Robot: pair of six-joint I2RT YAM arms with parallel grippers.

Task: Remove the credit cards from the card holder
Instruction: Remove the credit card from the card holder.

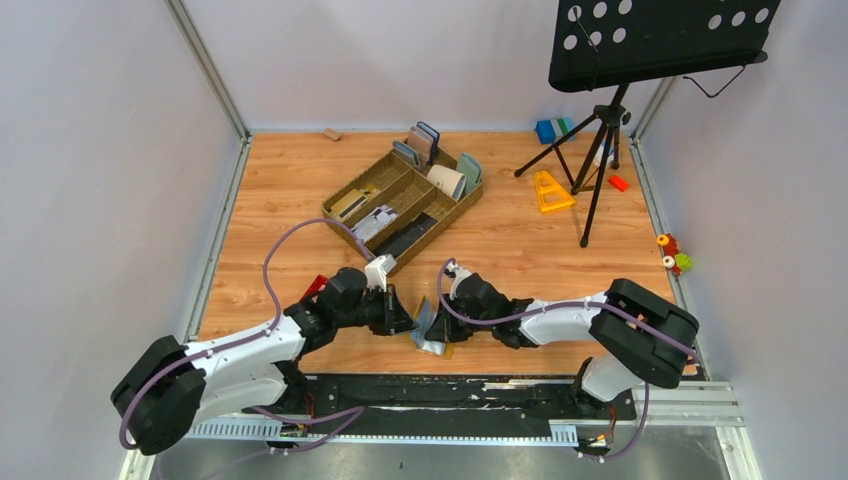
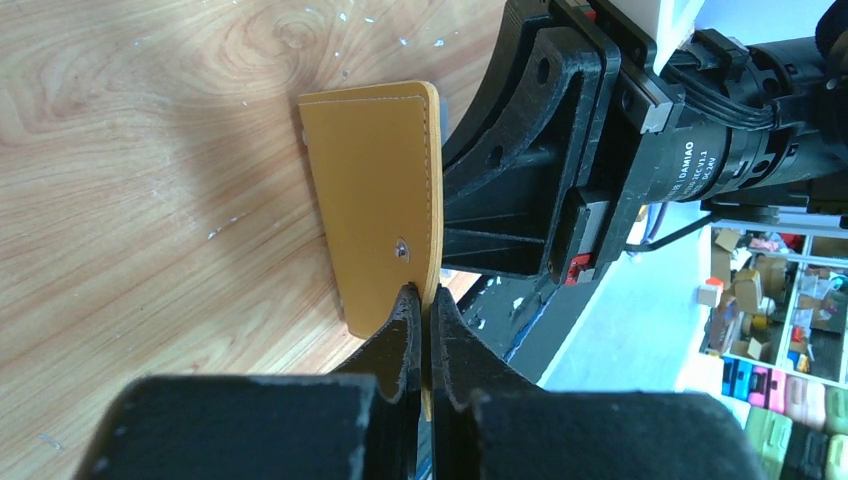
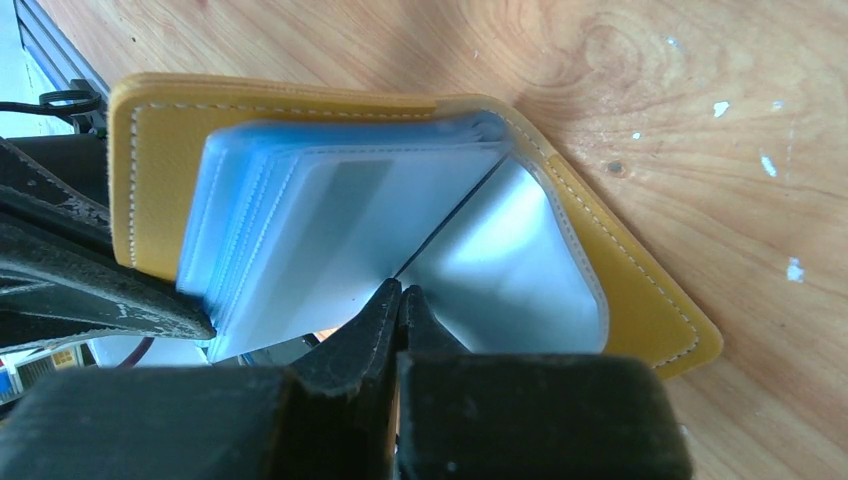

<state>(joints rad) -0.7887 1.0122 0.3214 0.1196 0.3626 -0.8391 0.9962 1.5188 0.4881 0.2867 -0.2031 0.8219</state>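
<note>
The left hand (image 2: 422, 298) pinches the yellow cover of the one card holder (image 2: 370, 200), which is held on edge over the desk (image 1: 520, 230). Inside it, the right hand (image 3: 400, 292) is pressed together on a pale edge among the plastic sleeves (image 3: 320, 230). A pull could drag the whole fanned stack, or the cover could slip. Several plastic sleeves show, too overlapped to count. Beyond the card holder sits one tray (image 1: 372, 185).
</note>
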